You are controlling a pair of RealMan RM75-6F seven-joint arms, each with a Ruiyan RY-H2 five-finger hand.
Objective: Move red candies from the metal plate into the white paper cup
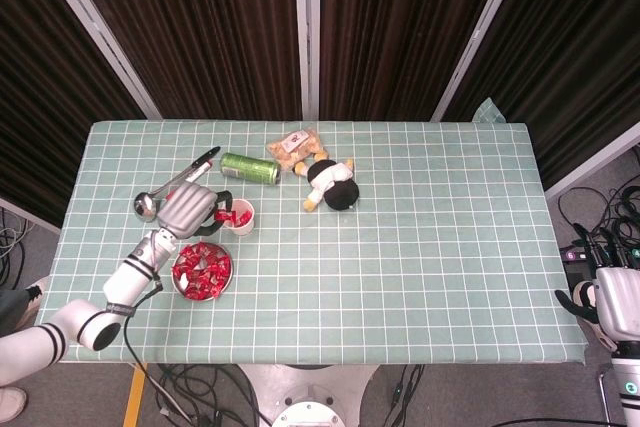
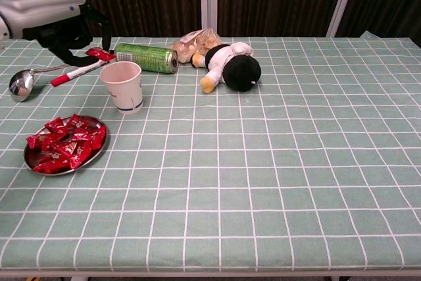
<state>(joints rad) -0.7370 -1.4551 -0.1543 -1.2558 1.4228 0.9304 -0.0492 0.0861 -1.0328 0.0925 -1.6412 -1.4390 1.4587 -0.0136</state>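
Note:
My left hand (image 2: 49, 21) hangs raised just left of the white paper cup (image 2: 122, 85), pinching a red candy (image 2: 100, 53) in its fingertips above the cup's rim. From the head view the left hand (image 1: 186, 209) sits beside the white paper cup (image 1: 238, 216), which has red candy inside. The metal plate (image 2: 97, 147) lies in front of the cup with several red candies (image 2: 64, 149) heaped on it; in the head view the metal plate (image 1: 181, 289) is near the left hand's wrist. My right hand (image 1: 608, 305) stays off the table's right edge, its fingers unclear.
Behind the cup lie a metal spoon (image 2: 21, 82), a red marker (image 2: 80, 70) and a green can (image 2: 146, 57). A snack bag (image 2: 195, 42) and a plush penguin (image 2: 233, 65) sit at the back middle.

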